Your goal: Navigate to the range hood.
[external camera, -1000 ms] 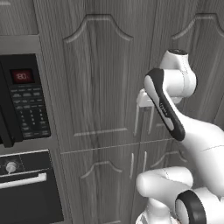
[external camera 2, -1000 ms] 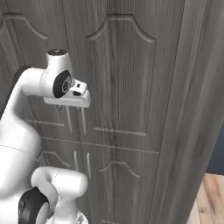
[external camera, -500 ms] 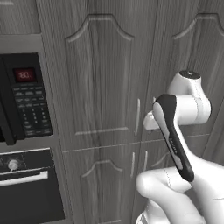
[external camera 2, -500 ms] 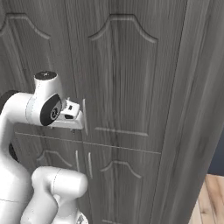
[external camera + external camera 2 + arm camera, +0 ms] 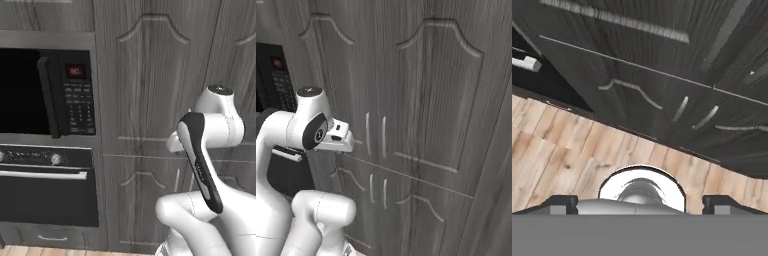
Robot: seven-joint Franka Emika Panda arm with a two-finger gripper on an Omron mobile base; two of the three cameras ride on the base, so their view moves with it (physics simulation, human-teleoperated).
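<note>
The range hood is out of view. My arm is folded in front of tall dark wood-grain cabinet doors (image 5: 150,90). The white hand of my gripper (image 5: 340,138) points down and forward, close to the doors. In the hand view my gripper (image 5: 641,204) shows its two dark fingertips (image 5: 562,202) far apart with nothing between them, so it is open. That view looks down at the wooden floor (image 5: 572,155) and the lower cabinet doors (image 5: 677,75).
A black microwave (image 5: 45,92) with a red display is built into the wall at the left, with a black oven (image 5: 47,192) under it. Its keypad also appears at the left edge as the microwave (image 5: 276,75). Cabinet doors (image 5: 426,100) stand straight ahead.
The whole scene has slid to the right in both base views, so the base has turned left: the microwave and oven show more fully. The arm has folded lower and nearer the base.
</note>
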